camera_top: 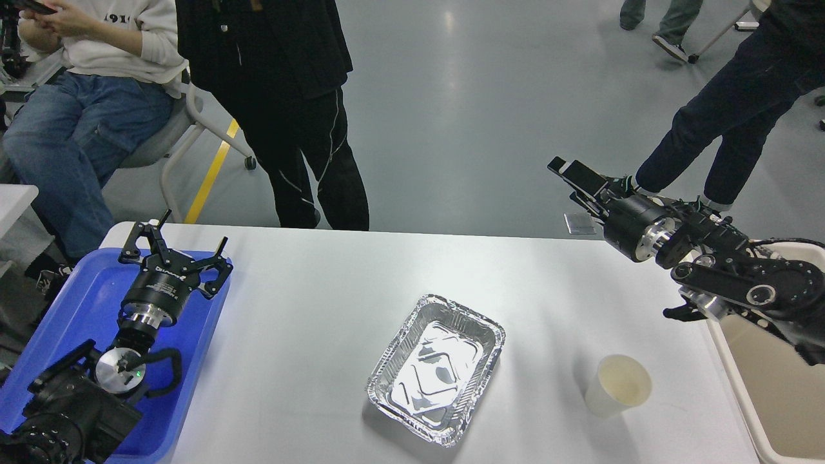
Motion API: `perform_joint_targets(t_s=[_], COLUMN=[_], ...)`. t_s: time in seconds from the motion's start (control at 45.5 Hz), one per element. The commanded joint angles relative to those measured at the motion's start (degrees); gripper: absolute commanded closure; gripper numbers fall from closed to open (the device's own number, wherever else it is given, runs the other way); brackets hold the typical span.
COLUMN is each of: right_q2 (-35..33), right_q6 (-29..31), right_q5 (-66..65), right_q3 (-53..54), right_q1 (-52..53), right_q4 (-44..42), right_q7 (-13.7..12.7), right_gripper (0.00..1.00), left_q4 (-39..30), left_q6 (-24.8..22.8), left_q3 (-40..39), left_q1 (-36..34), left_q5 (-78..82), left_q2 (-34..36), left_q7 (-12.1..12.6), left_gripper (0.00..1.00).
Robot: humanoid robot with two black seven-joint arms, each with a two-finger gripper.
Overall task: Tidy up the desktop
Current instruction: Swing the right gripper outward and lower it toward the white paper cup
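White surface [309, 309] holds a foil tray [436, 368], paper cup [617, 385] at 3 o'clock. Left claw [173, 248] wide open, empty; right claw [573, 174], cannot tell.

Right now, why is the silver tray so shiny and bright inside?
Head view: overhead light bounces off the crinkled foil tray, leaving white glare with dark patches inside it. The paper cup and the tray cast soft shadows on the white desktop. The grey floor shows pale glare too. Everything looks sharp, not blurry.

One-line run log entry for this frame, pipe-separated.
left gripper: open, empty, over blue tray | right gripper: empty, raised | desktop: foil pan, paper cup uncollected | beige bin: right edge
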Motion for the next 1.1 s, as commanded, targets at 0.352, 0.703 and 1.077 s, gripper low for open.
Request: perform_joint_targets(t_s=[0.352,0.703,1.077], right_q2=[-11.0,-11.8,-13.3], right_q6=[0.6,-0.1,-0.2], right_q5=[-43.6,-56.6,-66.4], right_q3=[-16.2,-25.1,-27.3], right_q1=[4.2,7.4,7.4], right_q4=[9.0,8.7,5.8], right_q7=[-1.3,-1.2,-1.2], right_gripper=[0.00,0.00,0.01], left_q4=[0.0,0.1,0.0], left_q6=[0.0,0.0,0.0], left_q3=[0.0,0.0,0.0], left_q1=[0.0,0.0,0.0], left_q5=[0.0,0.0,0.0], left_q2=[0.0,0.0,0.0], left_q7=[0.0,0.0,0.0], left_gripper=[0.00,0.00,0.00])
